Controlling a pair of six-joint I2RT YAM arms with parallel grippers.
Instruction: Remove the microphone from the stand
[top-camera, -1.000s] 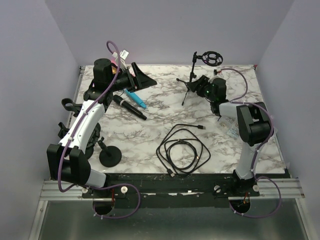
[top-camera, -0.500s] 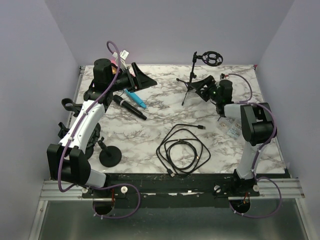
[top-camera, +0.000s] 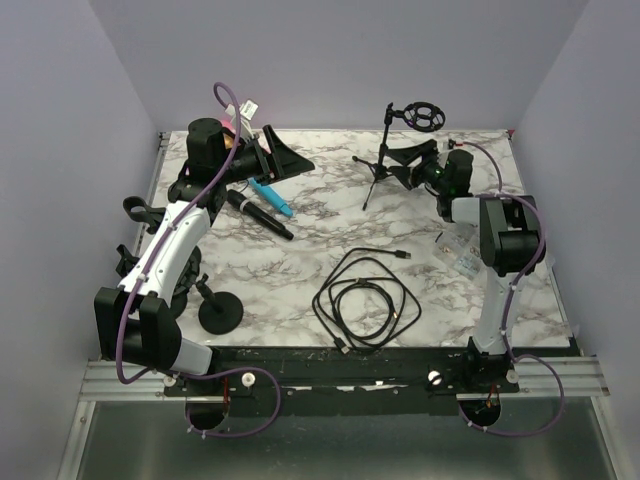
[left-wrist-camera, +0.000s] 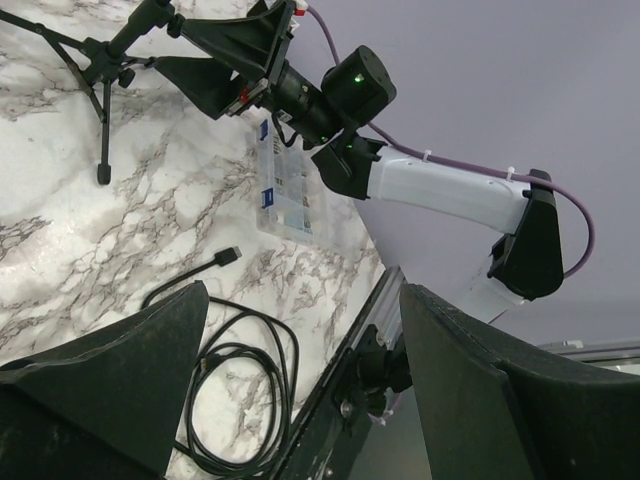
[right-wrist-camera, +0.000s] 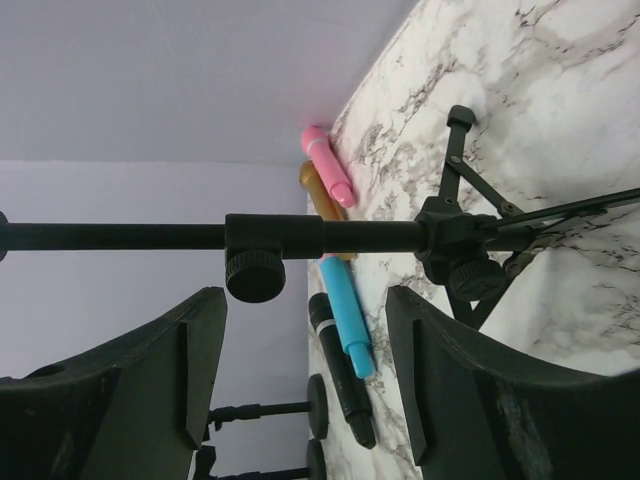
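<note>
The black tripod stand (top-camera: 381, 160) rises at the back of the table, with a ring holder (top-camera: 424, 114) at its top; I cannot tell if anything sits in the ring. A black microphone (top-camera: 258, 214) lies flat on the marble beside a blue one (top-camera: 271, 197). My right gripper (top-camera: 408, 160) is open, pointing left at the stand. In the right wrist view its pole (right-wrist-camera: 340, 237) crosses just beyond the gripper (right-wrist-camera: 305, 330), not between the fingers. My left gripper (top-camera: 290, 158) hangs open and empty at the back left.
A coiled black cable (top-camera: 365, 300) lies in the middle front. A clear plastic packet (top-camera: 460, 250) rests by the right arm. A round-base stand (top-camera: 220, 315) is at the front left. Pink (right-wrist-camera: 328, 165) and orange (right-wrist-camera: 320, 195) microphones lie by the back wall.
My right gripper has lifted and swung back toward the stand's pole, and its jaws now stand wider apart. The left arm has not moved.
</note>
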